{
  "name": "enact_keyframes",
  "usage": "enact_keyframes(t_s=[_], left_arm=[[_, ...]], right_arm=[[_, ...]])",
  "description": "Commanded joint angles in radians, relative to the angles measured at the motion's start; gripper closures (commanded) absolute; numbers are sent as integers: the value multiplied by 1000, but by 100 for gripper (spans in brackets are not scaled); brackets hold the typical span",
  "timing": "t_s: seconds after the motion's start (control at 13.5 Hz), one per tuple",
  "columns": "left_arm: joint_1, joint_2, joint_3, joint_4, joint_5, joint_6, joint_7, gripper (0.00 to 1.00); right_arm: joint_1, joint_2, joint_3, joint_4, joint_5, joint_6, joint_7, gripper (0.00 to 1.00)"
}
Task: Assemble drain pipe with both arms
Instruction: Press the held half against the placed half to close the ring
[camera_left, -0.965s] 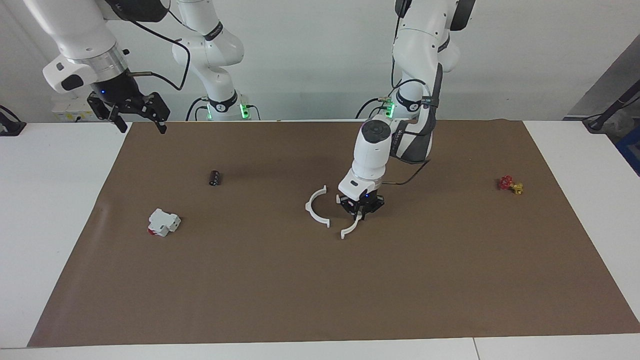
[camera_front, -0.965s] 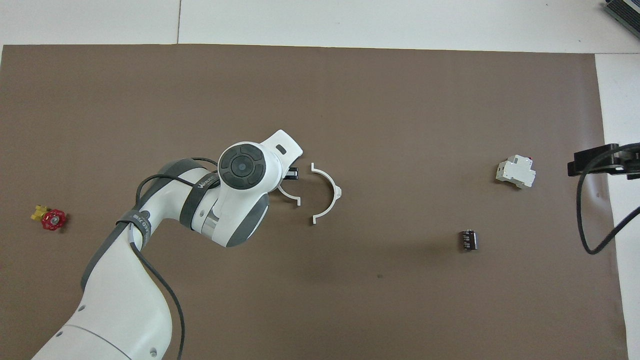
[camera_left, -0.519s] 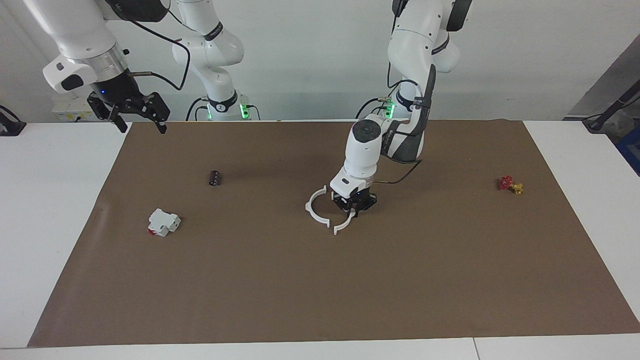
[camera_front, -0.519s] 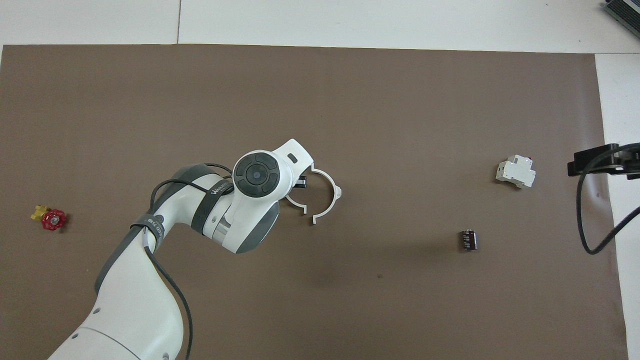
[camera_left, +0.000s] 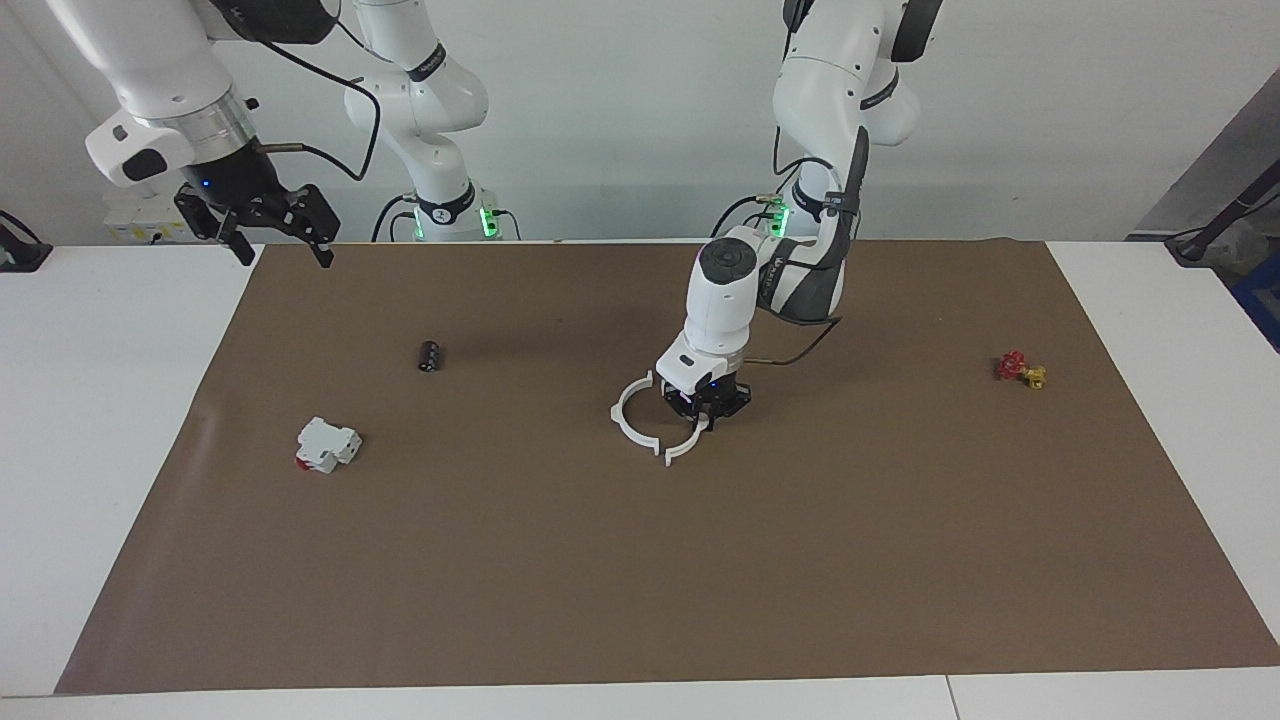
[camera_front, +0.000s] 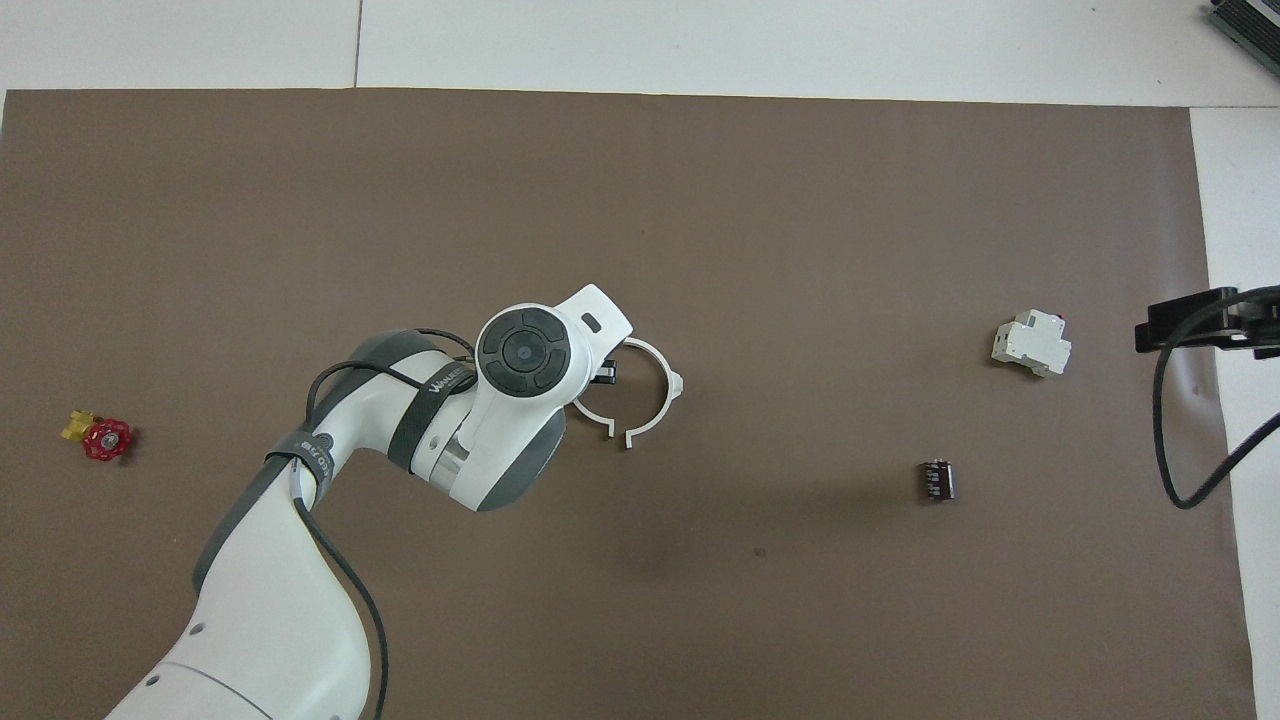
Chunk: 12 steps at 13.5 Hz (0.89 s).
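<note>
While the left gripper sits low at the middle of the brown mat, its fingertips are pinched together on one white half-ring of the drain pipe, gripping it partway along the arc. That held arc curves away from the robots, and its free end tab lies just beside the end tab of the second half-ring, which rests flat on the mat toward the right arm's end. In the overhead view the two arcs together make a nearly whole circle, with a small gap showing between the tabs on the side nearer the robots; the joint farther from the robots is hidden under the left arm's wrist, so whether those ends touch cannot be told.

Up over the mat's corner at the right arm's end, the right gripper hangs in the air with its fingers spread wide and nothing between them; that arm waits.

A grey band on the left arm's forearm carries white lettering, too small to read. A white blocky part with a red end and a small dark cylinder lie toward the right arm's end; a red-and-yellow valve lies toward the left arm's end.
</note>
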Motion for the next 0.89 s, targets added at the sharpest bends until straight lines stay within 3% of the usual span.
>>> enact_keyframes(t_s=[0.0, 0.82], left_arm=[[-27, -31, 14, -47, 22, -37, -28, 100], [-40, -34, 14, -57, 22, -17, -33, 100]], right_arm=[[-3, -11, 1, -5, 23, 8, -1, 0], [-3, -11, 1, -5, 22, 8, -1, 0]])
